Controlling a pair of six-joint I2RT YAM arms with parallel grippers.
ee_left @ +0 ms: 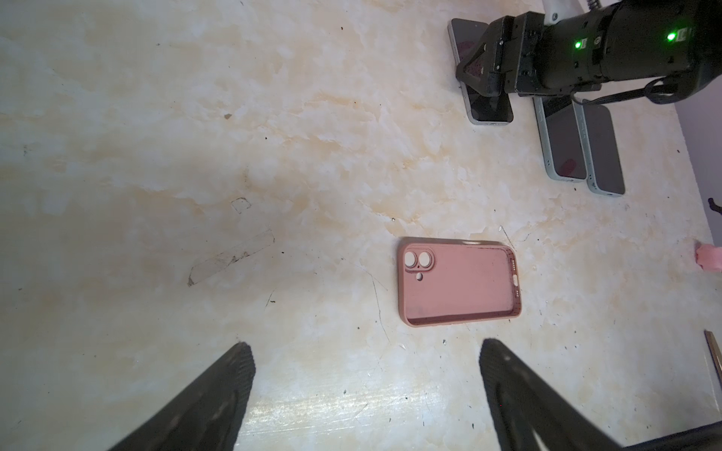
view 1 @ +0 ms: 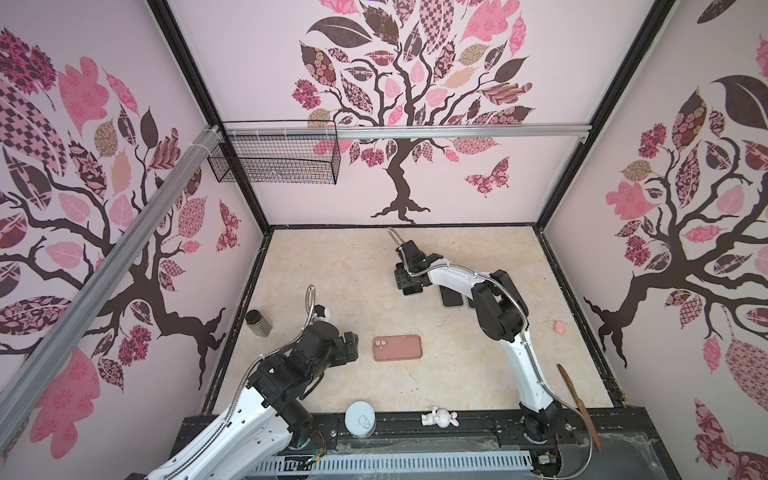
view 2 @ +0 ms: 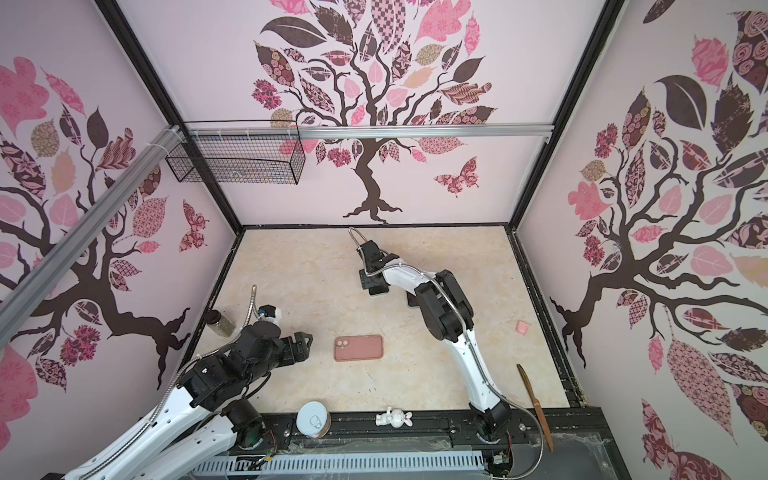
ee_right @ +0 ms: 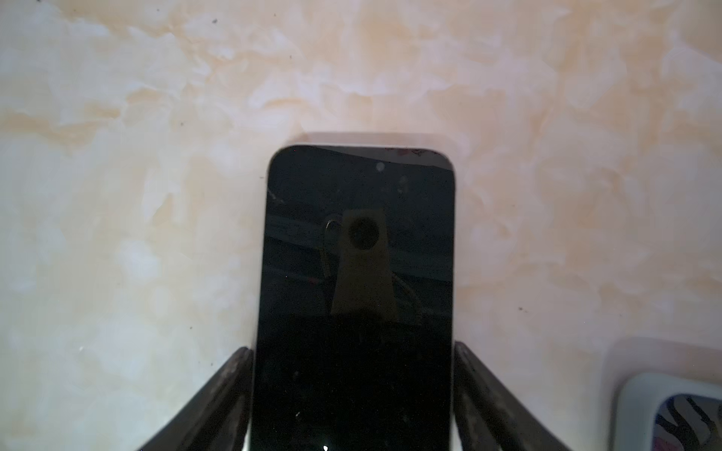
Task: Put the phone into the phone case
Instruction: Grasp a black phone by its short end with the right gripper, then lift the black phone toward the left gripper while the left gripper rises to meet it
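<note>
The pink phone case lies open side up in the middle of the table. My left gripper hovers just left of it, open and holding nothing. Further back, a dark phone lies flat, screen up. My right gripper reaches down over it, its fingers pressed against the phone's two long sides. The arm hides most of the phone in both top views.
Two more phones lie side by side right of the gripped one. A jar stands at the left wall. A can and a rabbit figurine sit at the front edge; a pink block and a wooden knife lie at right.
</note>
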